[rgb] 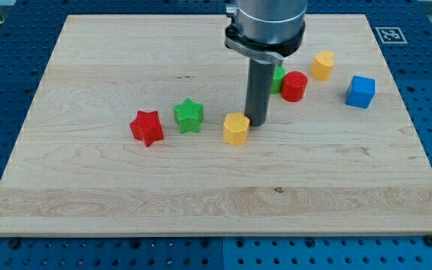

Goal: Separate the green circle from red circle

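The red circle [294, 86] sits right of centre near the view's top. The green circle [277, 78] touches its left side and is mostly hidden behind the rod. My tip [257, 121] rests on the board just right of a yellow hexagon block [235, 128], below and left of the two circles and apart from them.
A green star [188, 115] and a red star [147, 127] lie left of the tip. A second yellow block [322, 65] and a blue cube [361, 91] lie to the right of the red circle. The wooden board [88, 195] rests on a blue perforated table.
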